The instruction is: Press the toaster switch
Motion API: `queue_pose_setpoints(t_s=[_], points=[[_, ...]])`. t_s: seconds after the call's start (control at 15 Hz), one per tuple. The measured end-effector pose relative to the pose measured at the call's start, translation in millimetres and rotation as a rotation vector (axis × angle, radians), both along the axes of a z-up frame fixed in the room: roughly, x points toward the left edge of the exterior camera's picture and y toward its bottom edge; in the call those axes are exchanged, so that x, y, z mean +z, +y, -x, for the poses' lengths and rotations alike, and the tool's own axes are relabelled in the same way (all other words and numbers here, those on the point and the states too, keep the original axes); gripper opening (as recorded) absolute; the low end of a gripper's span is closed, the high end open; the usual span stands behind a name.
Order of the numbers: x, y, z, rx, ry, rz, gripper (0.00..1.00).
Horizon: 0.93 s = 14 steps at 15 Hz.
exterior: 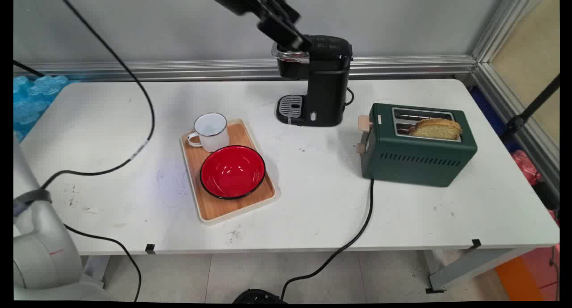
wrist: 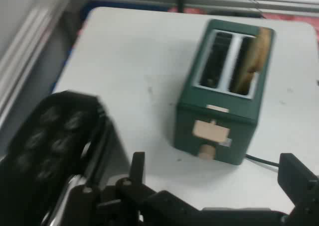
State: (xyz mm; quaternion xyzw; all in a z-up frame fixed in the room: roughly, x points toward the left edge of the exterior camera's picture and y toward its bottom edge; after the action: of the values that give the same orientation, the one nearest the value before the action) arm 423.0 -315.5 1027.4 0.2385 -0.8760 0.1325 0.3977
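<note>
The gripper [exterior: 292, 42] hung at the frame's top centre, fingers spread wide, just above the black coffee maker [exterior: 318, 82]. The green toaster [exterior: 418, 145], holding bread [exterior: 435, 128], sat lower right.

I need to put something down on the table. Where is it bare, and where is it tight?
Bare patches: the near strip between the tray and the toaster, crossed by the toaster's cord; the left end beyond the tray; the right end past the toaster. Crowded: the tray, filled by the mug and red bowl, and the back by the coffee machine, where the end effector hovers.
</note>
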Motion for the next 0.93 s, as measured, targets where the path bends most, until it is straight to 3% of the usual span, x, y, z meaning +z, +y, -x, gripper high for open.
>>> queue_pose_setpoints(t_s=[0.47, 0.93], points=[[-42, -38, 60, -0.270, -0.106, 0.021, 1.00], [-80, -75, 106, -0.377, -0.160, 0.021, 1.00]])
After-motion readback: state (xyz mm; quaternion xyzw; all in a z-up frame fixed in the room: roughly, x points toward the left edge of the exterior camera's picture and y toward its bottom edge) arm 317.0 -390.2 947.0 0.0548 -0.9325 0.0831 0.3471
